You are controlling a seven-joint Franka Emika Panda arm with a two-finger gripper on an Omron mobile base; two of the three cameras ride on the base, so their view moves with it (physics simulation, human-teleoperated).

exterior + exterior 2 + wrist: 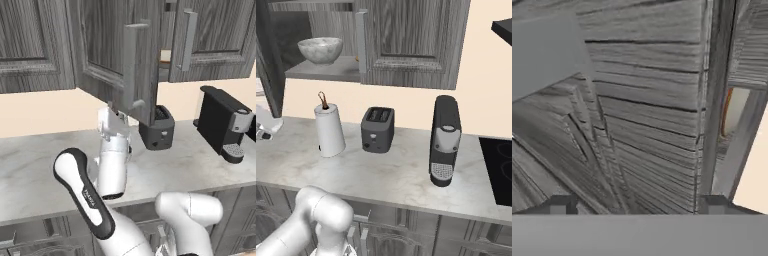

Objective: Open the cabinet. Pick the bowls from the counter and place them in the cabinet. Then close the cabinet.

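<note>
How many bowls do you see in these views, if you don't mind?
2: a speckled bowl on the cabinet shelf, and a tan one partly hidden behind the doors.

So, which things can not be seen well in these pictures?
- Gripper: in the left base view its tips are in front of the open cabinet door, at its lower edge, so contact with the door cannot be told.
- Tan bowl: just an orange-brown rim in the hand view, behind the door edge.
- Stone bowl: whether it touches anything behind is unclear in the right base view.
- Shelf: its right end is hidden by the other door there.
</note>
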